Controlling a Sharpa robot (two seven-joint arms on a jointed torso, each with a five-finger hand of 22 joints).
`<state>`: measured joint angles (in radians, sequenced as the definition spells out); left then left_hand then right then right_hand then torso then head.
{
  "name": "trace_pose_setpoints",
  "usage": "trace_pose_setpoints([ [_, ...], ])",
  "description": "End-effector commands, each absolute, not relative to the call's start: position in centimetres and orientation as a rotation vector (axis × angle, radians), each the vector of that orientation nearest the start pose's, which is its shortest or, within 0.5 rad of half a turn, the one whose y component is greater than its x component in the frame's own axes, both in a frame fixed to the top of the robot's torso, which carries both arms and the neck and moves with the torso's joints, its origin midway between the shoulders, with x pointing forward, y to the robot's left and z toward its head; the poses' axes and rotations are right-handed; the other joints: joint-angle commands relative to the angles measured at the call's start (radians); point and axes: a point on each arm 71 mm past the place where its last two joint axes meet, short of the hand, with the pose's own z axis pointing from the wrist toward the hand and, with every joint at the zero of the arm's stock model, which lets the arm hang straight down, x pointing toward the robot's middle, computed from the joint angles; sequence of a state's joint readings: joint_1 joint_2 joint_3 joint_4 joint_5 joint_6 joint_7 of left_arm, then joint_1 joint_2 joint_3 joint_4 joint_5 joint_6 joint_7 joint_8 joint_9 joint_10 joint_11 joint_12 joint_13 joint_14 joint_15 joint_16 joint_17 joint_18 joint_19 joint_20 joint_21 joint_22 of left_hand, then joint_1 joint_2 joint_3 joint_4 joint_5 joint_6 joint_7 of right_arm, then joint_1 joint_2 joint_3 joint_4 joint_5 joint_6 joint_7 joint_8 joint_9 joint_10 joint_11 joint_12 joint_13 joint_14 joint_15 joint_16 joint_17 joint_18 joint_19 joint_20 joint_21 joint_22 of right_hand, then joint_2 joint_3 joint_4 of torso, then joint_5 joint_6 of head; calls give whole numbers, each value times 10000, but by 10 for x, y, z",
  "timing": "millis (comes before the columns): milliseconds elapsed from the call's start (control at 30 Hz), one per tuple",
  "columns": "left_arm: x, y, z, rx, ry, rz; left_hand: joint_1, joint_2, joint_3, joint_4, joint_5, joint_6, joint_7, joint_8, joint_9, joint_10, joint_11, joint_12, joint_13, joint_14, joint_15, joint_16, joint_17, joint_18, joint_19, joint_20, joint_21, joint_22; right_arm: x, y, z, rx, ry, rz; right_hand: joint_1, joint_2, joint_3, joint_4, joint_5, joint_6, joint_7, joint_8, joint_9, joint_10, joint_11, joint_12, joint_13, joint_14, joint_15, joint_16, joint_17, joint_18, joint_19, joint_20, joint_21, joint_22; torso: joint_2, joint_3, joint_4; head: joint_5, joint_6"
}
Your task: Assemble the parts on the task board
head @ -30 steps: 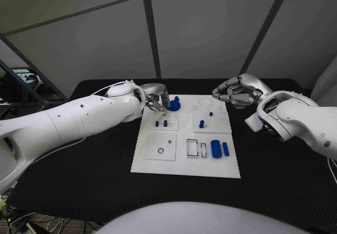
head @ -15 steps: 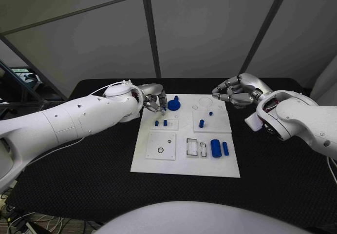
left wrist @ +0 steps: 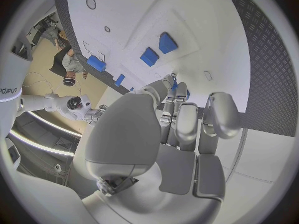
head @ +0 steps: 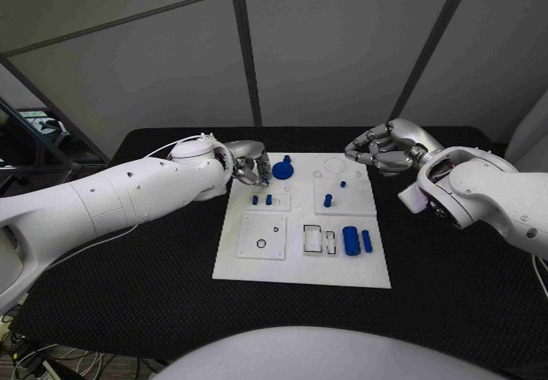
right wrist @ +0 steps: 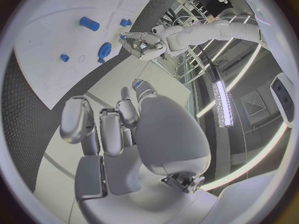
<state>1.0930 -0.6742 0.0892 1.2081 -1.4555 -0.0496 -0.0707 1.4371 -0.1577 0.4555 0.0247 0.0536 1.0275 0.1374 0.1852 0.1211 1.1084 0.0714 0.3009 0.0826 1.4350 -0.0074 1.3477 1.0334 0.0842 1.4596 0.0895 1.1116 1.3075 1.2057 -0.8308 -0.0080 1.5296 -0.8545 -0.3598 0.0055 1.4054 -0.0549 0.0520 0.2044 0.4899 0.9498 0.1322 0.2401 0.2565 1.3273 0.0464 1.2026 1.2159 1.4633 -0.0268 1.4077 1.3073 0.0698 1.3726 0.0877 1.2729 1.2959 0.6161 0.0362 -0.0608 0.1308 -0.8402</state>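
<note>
The white task board (head: 299, 265) lies in the middle of the black table. My left hand (head: 251, 167) hovers over its far left corner, fingers curled, beside a round blue knob (head: 282, 169). A small blue part (right wrist: 122, 37) shows at its fingertips (left wrist: 176, 87), pinched there. Two short blue pegs (head: 261, 200) stand just in front of that hand. A blue peg (head: 328, 201) and a tiny blue piece (head: 343, 184) stand on the right half. My right hand (head: 382, 150) hangs past the far right corner, fingers curled in, holding nothing.
Two blue blocks (head: 357, 241) lie at the board's near right, beside a rectangular slot (head: 312, 238). A panel with a small ring (head: 263, 237) sits at the near left. Black table (head: 137, 293) surrounds the board on all sides.
My left hand has drawn a little to the left, away from the round blue knob, which now shows more fully. The right hand has stayed put.
</note>
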Motion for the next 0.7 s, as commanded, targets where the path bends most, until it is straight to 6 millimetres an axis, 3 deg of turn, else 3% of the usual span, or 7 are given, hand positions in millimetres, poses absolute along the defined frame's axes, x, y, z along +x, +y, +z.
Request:
trace_pose_setpoints([
  [33,529,207,-235,974,19439,-5672,-82,4,50,9,34,61,-14,-49,-14,48,5,-42,17,76,-11,57,-9,17,74,-32,57,262,492,-195,-170,3902,16896,10278,14,87,61,-17,18,-51,-4,40,18,37,-3,55,6,389,42,52,753,87,72,-17,37,16,-3,-4,5,11,-13],
  [700,528,204,-238,1011,19614,-5666,-118,2,58,0,32,126,-38,-60,-10,139,-19,-70,37,74,-26,68,-1,17,70,-36,65,277,491,-195,-170,3913,16904,10274,14,87,62,-17,18,-51,-4,40,18,37,-3,54,6,389,42,52,753,87,72,-17,37,16,9,7,-4,18,-19],
])
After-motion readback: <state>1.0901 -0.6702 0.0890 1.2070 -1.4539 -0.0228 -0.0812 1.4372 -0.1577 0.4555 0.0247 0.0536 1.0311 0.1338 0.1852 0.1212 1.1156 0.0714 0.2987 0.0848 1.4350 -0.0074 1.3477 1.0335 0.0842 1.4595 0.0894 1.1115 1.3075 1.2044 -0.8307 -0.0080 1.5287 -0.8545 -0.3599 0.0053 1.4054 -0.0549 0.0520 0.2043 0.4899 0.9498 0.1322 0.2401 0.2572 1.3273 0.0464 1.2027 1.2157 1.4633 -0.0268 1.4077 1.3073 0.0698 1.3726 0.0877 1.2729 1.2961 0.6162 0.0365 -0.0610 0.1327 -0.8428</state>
